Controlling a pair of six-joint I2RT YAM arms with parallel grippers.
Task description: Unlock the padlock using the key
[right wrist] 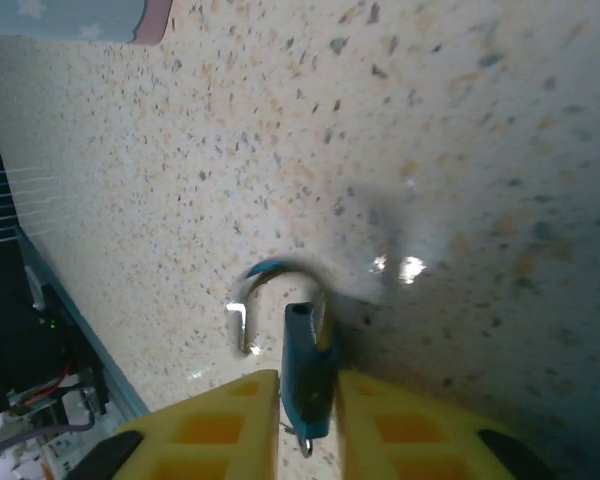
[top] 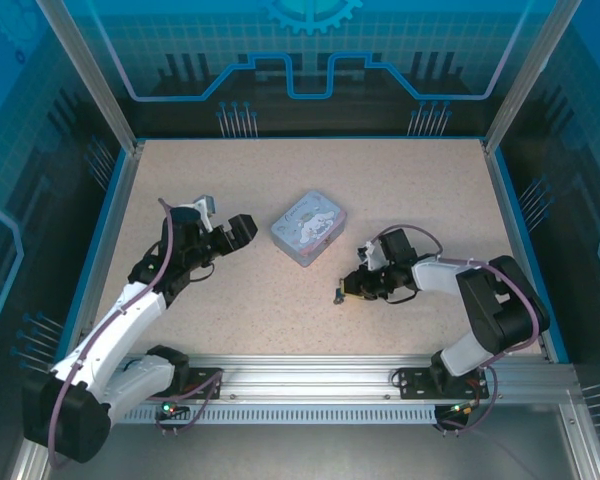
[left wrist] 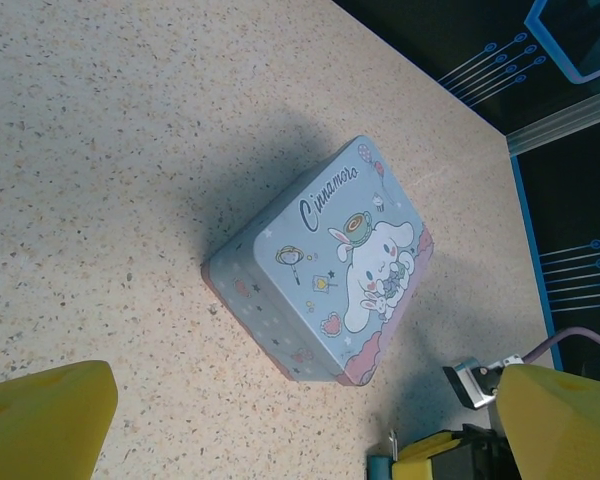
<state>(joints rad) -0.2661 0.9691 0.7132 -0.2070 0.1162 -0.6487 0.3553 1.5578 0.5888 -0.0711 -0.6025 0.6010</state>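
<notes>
The small teal padlock [right wrist: 308,375] stands on the speckled table between the yellow fingers [right wrist: 215,430] of my right gripper [right wrist: 308,425]. Its metal shackle [right wrist: 265,285] is swung open to the left. A little metal ring [right wrist: 305,446], probably the key's, pokes out under the padlock's body; the key's blade is hidden. The fingers sit close on both sides, and whether they press on anything is unclear. From above, my right gripper [top: 348,288] and the padlock [top: 338,294] lie right of centre. My left gripper [top: 228,233] hovers open left of the tin, nothing between its fingers [left wrist: 50,415].
A light-blue cartoon tin [top: 308,228] lies at the table's middle, between the two arms, a short way up-left of the padlock. The left wrist view has the tin [left wrist: 330,265] just ahead. Blue-edged walls [top: 120,200] ring the table.
</notes>
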